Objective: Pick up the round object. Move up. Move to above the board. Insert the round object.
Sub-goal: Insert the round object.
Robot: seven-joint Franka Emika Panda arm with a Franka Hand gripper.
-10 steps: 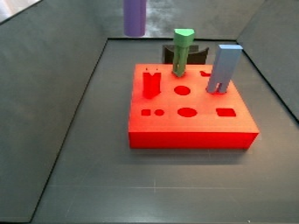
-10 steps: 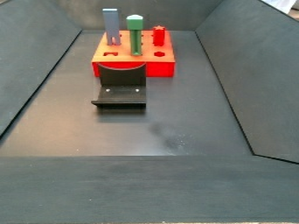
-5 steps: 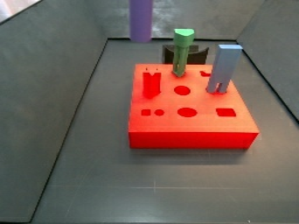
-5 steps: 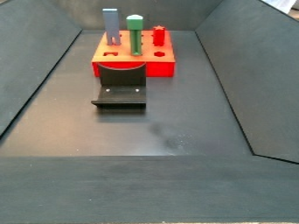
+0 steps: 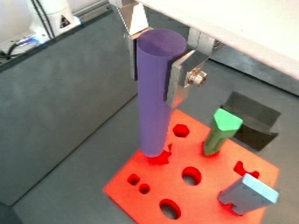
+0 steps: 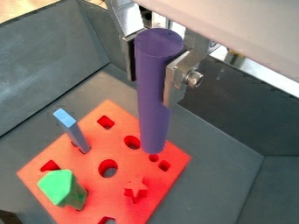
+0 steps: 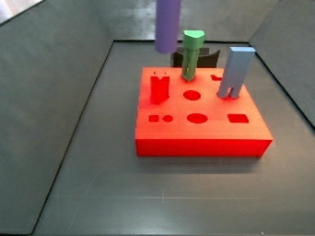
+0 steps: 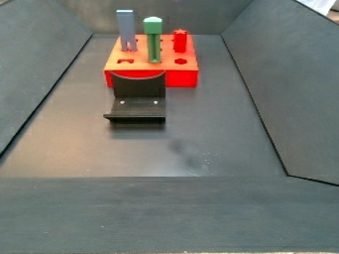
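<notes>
The gripper [image 5: 158, 54] squeezes the purple round peg [image 5: 155, 96] tight near its top, high above the red board [image 7: 204, 124], so it should keep the peg straight, line it up over a round hole [image 7: 192, 95], then go down slowly

Apart from a warning sign on the white robot base, no writing, label, brand, number or sign can be read anywhere. The thick bright red square board [image 7: 201, 116], the tall smooth purple cylinder peg [image 5: 156, 92] clamped in the gripper [image 5: 159, 54] above it, and the dark desk [image 8: 172, 149] are all unmarked.
</notes>
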